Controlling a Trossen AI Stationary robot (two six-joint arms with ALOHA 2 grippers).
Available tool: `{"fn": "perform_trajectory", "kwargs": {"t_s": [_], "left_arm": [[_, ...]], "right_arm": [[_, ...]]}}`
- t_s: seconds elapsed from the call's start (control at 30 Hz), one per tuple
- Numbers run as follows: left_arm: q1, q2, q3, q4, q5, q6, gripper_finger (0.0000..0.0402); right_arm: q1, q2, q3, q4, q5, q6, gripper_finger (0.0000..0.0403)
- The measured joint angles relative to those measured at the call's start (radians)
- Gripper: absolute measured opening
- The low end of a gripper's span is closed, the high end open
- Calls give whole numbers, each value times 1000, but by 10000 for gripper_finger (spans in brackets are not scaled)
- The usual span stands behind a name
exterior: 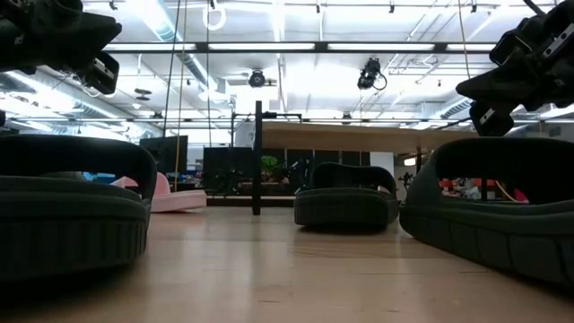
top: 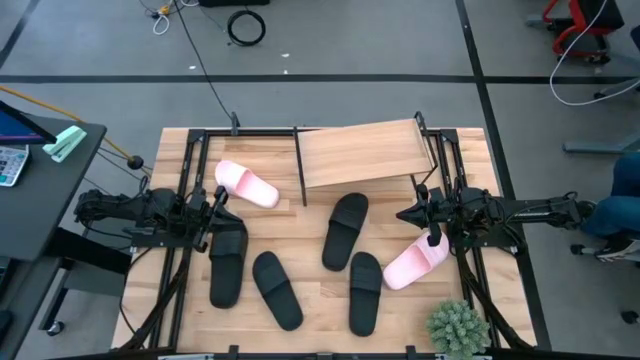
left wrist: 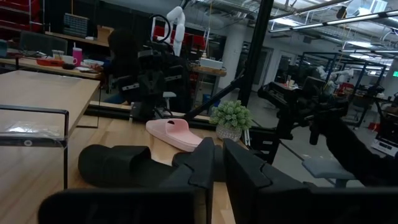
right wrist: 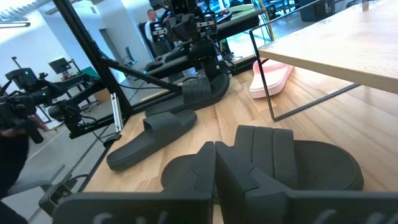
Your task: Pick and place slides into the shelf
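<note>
Four black slides (top: 281, 289) and two pink slides (top: 246, 184) lie before the shelf (top: 360, 152). Left gripper (top: 217, 197) and right gripper (top: 407, 213) fingers are pressed together, holding nothing.

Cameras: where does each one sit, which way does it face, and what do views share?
High view: overhead, straight down on the shelf, six slides, both arms.
Low view: tabletop height, level past black slides; arms overhead.
Left wrist view: past shut left gripper toward the pink slide and plant.
Right wrist view: past shut right gripper over the black slide toward the left arm.
Shared: that pink slide by the plant, also in the high view.
</note>
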Motion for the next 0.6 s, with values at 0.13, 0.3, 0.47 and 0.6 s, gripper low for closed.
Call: {"fn": "perform_trajectory", "kwargs": {"t_s": [0.13, 0.3, 0.47, 0.6], "left_arm": [[0, 0, 0, 0, 0, 0, 36], [0, 0, 0, 0, 0, 0, 29], [0, 0, 0, 0, 0, 0, 29], [0, 0, 0, 0, 0, 0, 36]], "right_arm": [[0, 0, 0, 0, 0, 0, 14], [0, 0, 0, 0, 0, 0, 14], [0, 0, 0, 0, 0, 0, 14], [0, 0, 0, 4, 6, 0, 14]]}}
